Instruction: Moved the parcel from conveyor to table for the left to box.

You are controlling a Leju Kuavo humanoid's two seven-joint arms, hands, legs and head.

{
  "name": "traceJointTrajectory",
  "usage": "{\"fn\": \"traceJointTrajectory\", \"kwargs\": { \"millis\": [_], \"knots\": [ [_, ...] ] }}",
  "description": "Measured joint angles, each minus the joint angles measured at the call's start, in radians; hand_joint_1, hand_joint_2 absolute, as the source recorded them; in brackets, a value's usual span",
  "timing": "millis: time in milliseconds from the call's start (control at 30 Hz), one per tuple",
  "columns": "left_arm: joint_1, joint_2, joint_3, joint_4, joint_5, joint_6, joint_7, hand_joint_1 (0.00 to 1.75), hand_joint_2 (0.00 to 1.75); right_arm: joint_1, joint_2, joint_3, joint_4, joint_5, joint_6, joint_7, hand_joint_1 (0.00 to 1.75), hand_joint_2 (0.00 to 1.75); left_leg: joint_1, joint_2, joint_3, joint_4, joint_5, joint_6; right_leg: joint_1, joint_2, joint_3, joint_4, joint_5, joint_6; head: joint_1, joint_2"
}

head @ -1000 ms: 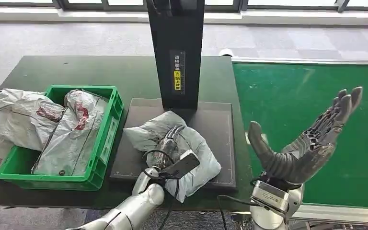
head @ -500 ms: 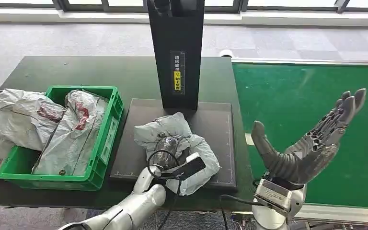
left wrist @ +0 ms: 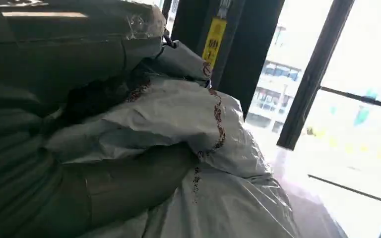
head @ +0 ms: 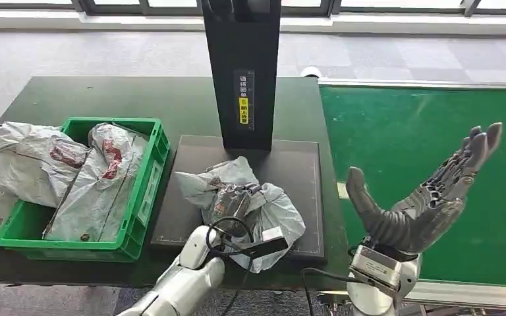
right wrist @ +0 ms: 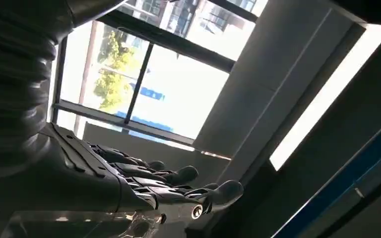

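At centre-left of the head view, the left hand (head: 232, 203) has bunched the crumpled grey plastic parcel (head: 273, 212) tighter on the dark flat platform (head: 300, 168), clutching it for boxing; lower right, the right hand (head: 421, 197) stays spread, empty.

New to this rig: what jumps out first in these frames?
First, the right hand, raised open and holding nothing over the green conveyor. Next, the left hand gripping a crumpled grey parcel on the dark mat in front of the black column. To the left, a green crate is stuffed with more grey parcels, some spilling over its left side.
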Motion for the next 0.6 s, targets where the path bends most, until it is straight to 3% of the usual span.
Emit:
{"fn": "traceJointTrajectory", "kwargs": {
  "millis": [333,600],
  "knots": [
    [0.04,0.0,0.12,-0.399,-0.078,0.0,-0.019,1.75,1.75,0.003,0.0,-0.003,0.0,-0.002,0.0,0.0,0.0,1.75,0.0,0.0,-0.002,0.0,0.0,0.0,0.0,0.0,-0.002,0.0,0.0,0.0,0.0,0.0],
    [0.022,0.0,0.182,-0.535,-0.096,0.0,-0.022,1.75,1.75,0.021,0.0,-0.024,-0.013,-0.012,0.0,0.0,0.0,1.75,0.0,0.0,-0.002,0.0,0.0,0.0,0.0,0.001,-0.002,0.0,0.0,0.0,0.0,0.0]
  ]
}}
